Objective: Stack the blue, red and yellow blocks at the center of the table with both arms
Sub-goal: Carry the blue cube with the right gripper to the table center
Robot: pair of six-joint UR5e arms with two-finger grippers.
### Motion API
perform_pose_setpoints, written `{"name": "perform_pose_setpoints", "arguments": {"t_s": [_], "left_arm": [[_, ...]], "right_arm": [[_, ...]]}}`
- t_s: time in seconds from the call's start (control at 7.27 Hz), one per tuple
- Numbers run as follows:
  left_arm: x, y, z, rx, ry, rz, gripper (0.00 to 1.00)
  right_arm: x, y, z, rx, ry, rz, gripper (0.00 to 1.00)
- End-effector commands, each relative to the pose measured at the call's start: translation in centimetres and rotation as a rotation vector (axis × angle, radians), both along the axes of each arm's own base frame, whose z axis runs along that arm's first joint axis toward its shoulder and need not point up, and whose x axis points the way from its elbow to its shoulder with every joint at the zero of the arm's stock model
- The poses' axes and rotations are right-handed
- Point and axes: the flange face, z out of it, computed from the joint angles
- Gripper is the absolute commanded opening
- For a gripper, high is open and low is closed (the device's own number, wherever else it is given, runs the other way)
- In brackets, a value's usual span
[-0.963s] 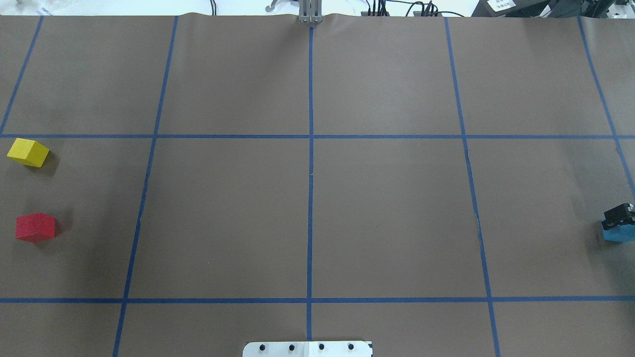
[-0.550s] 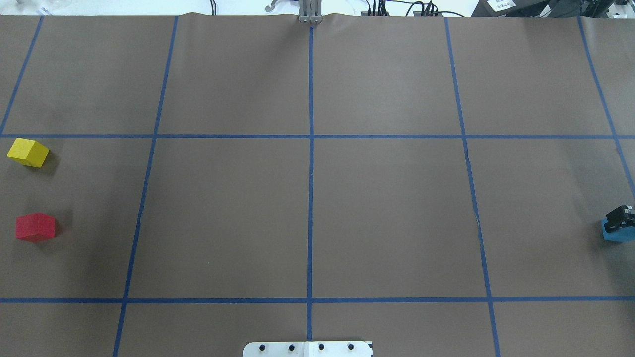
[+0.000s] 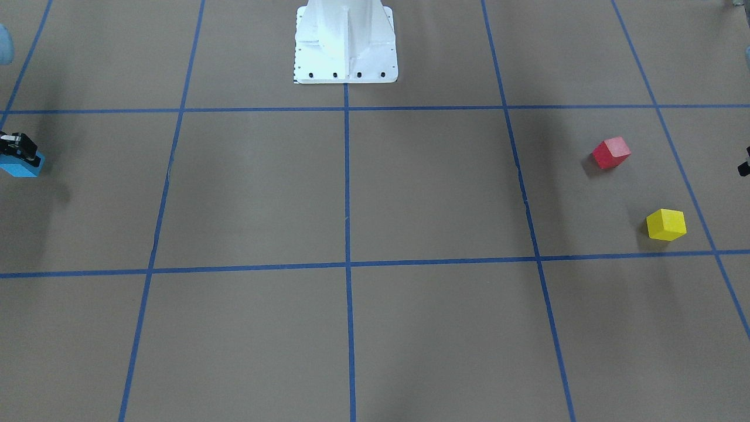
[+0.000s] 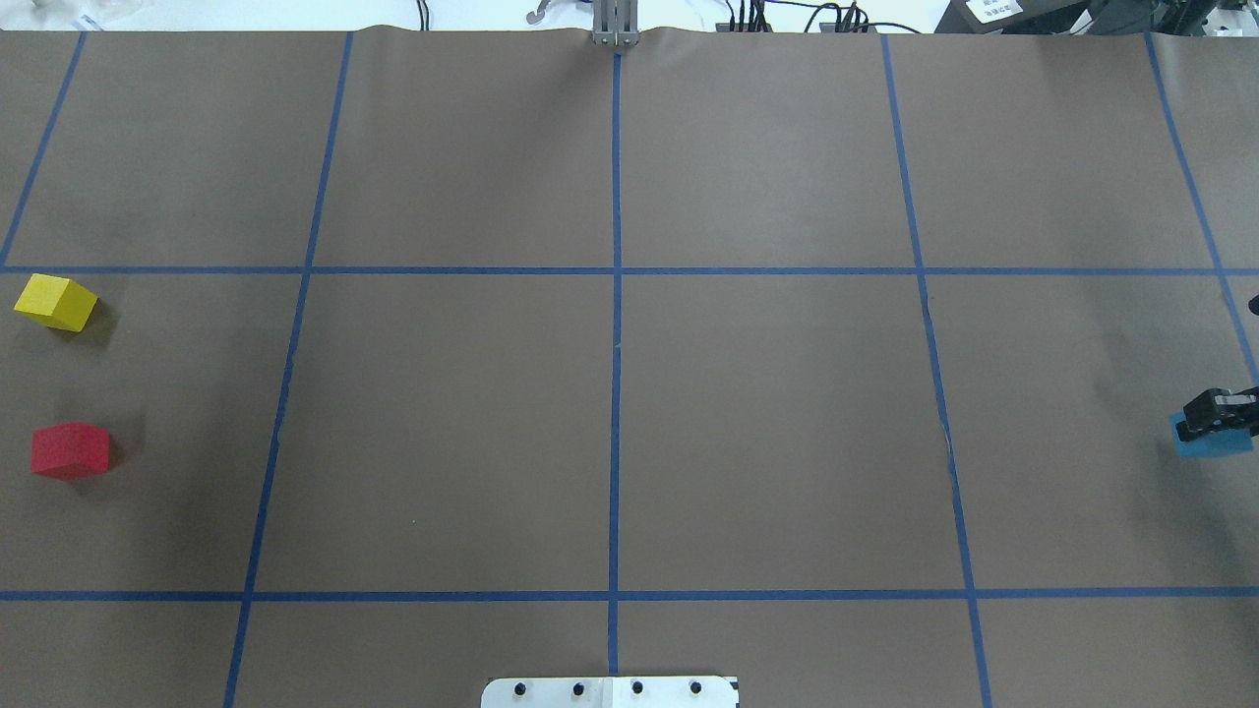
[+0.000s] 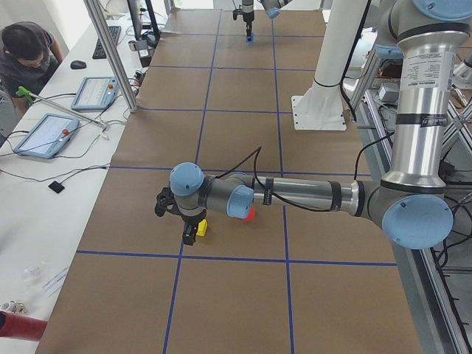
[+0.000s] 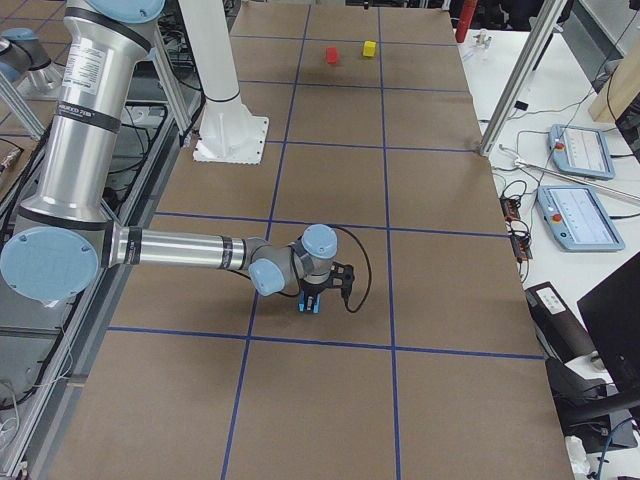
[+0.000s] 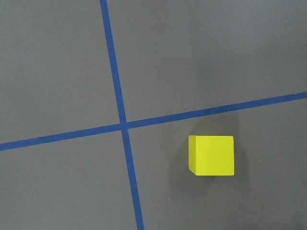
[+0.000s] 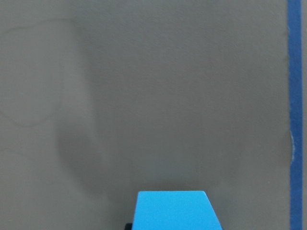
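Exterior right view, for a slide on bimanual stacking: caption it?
Right gripper clasps the blue block just above the table; red block and yellow block wait at the far end.

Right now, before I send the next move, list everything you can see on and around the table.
blue block: one, sky blue, table's end on the robot's right, between the right gripper's fingers.
red block: one, red, table's end on the robot's left, nearer the robot.
yellow block: one, yellow, same end, beyond the red block, apart from it.
table: one, grey-brown, blue tape grid.
pedestal: one, white, robot's edge, mid-table.
control tablets: two, pale grey, white bench on the operators' side.
person: one, dark top, at that bench.
left arm: one, silver-grey, stretched low; left gripper beside the yellow block, state unclear.
right arm: one, silver-grey; right gripper closed on the blue block.
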Motion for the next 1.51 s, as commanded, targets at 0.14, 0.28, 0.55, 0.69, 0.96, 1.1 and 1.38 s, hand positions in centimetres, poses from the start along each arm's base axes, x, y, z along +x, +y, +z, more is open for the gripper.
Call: {"name": "perform_pose_setpoints", "arguments": {"t_s": [0.14,0.28,0.55,0.69,0.96,1.1,1.38], "left_arm": [[0.1,0.0,-0.9,0.016,0.001,0.001,1.0],[0.0,0.0,-1.0,0.019,0.001,0.0,1.0],[0.0,-0.1,-1.0,0.02,0.0,0.0,1.0],[0.1,-0.2,-0.7,0.016,-0.002,0.002,1.0],[0.1,-0.2,-0.6,0.015,-0.004,0.003,1.0],[0.1,-0.1,-0.5,0.012,-0.005,0.003,1.0],[0.1,-0.2,-0.5,0.014,-0.006,0.003,1.0]], "right_arm": [[-7.7,-10.6,-20.3,0.031,-0.021,-0.023,0.0],[-12.5,-12.2,-27.0,0.055,-0.027,-0.075,0.0],[-24.0,-11.2,-38.0,-0.005,-0.037,-0.027,0.0],[-29.9,-12.1,-42.5,0.009,-0.021,0.005,0.0],[-39.5,-13.0,-42.0,-0.017,-0.083,0.025,0.0],[-43.1,-13.6,-42.2,-0.05,-0.083,0.045,0.0],[-45.3,-13.7,-42.7,-0.039,-0.055,0.047,0.0]]}}
